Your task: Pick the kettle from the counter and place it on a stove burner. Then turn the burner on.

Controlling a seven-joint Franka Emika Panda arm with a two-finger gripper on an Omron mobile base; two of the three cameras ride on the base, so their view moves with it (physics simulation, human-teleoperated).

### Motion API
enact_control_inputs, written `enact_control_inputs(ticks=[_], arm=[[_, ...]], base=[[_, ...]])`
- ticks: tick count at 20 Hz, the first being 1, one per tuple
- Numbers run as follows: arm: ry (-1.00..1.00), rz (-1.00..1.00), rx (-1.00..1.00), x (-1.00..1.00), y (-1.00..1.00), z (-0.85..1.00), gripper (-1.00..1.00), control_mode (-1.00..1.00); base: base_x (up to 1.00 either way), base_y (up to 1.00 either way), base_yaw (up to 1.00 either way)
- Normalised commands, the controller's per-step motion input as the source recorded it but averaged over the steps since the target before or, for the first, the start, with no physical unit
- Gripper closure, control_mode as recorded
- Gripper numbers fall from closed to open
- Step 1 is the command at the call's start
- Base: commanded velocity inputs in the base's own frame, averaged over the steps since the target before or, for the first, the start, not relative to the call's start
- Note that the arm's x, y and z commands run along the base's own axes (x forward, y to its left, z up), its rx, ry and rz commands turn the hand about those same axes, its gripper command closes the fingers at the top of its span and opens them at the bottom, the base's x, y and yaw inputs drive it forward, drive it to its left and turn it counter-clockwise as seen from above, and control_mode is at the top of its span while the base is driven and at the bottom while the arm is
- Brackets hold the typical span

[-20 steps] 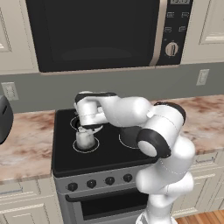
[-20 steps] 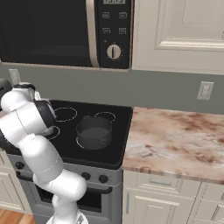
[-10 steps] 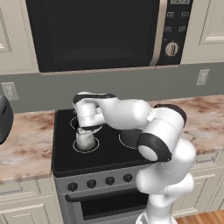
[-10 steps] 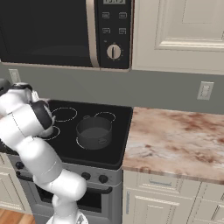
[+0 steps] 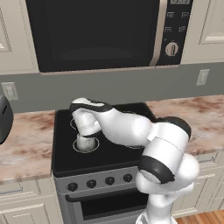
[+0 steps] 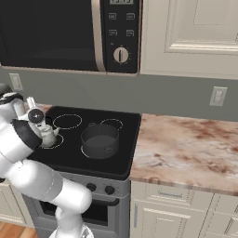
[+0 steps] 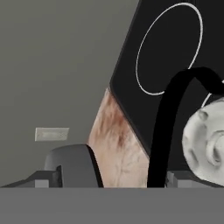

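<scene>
The small silver-grey kettle (image 5: 86,143) stands upright on the front-left stove burner (image 5: 77,149) of the black cooktop. From the right base view, the kettle (image 6: 48,136) is partly hidden behind my arm. My gripper (image 5: 85,134) is tilted beside it, open. In the hand view my gripper (image 7: 127,177) has its jaws spread wide, with the kettle's black arched handle (image 7: 168,118) between them, clear of the left fingertip (image 7: 72,165). Its knobbed lid (image 7: 204,140) lies at the right. The counter (image 5: 26,144) lies left of the stove.
A dark grey two-handled pot (image 6: 100,139) sits on the front-right burner. The rear-left burner ring (image 7: 168,48) is bare. Several knobs (image 5: 91,183) line the stove front. A microwave (image 5: 100,33) hangs overhead, and a dark appliance (image 5: 3,118) stands at the far left.
The jaws have spread apart from the kettle's handle. The kettle stays on the front-left burner, and the arm has clearly shifted.
</scene>
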Motion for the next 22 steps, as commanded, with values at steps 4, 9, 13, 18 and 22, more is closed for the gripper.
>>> enact_control_inputs(ticks=[4, 9, 13, 18, 22], arm=[[0.04, 0.0, 0.0, -0.32, -0.11, 0.2, -1.0, -1.0], [0.11, 0.0, 0.0, -0.4, -0.17, 0.13, -1.0, -1.0], [0.05, 0.0, 0.0, -0.48, -0.15, 0.71, -1.0, -1.0], [0.0, -0.03, 0.0, -0.18, -0.01, 0.99, -1.0, -1.0], [0.04, -0.06, 0.0, -0.03, 0.0, 1.0, -1.0, -1.0]], base=[[0.0, 0.0, 0.0], [0.0, 0.0, 0.0], [0.0, 0.0, 0.0], [0.0, 0.0, 0.0], [0.0, 0.0, 0.0]])
